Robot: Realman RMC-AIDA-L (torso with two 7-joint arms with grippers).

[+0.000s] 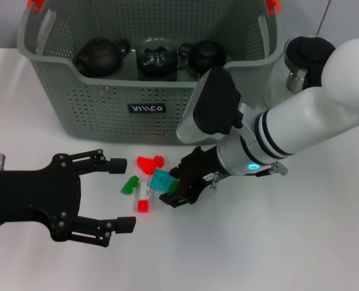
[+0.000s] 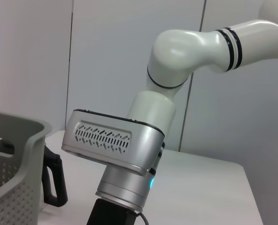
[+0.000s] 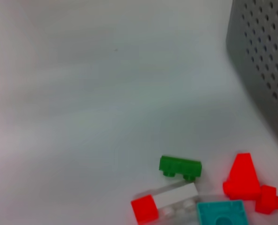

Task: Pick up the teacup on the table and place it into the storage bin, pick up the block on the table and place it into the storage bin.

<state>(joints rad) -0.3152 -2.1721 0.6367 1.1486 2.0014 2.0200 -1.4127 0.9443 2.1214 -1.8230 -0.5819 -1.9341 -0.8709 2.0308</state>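
The left gripper (image 1: 120, 194) hangs well above the table (image 1: 301, 242), fingers spread wide, holding nothing; just beside it lie the blocks (image 1: 144, 182); the right gripper (image 1: 176, 189) stands at the teal block (image 1: 162, 179), its grip I cannot tell; behind stands the storage bin (image 1: 107, 103), holding dark teapots (image 1: 100, 56).

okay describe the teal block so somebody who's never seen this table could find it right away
Start at the storage bin at the back of the white table; in front of it lies a small cluster of toy blocks. The teal block sits on the cluster's right side, beside the right gripper. It is the only teal piece; its neighbours are red, green and white.
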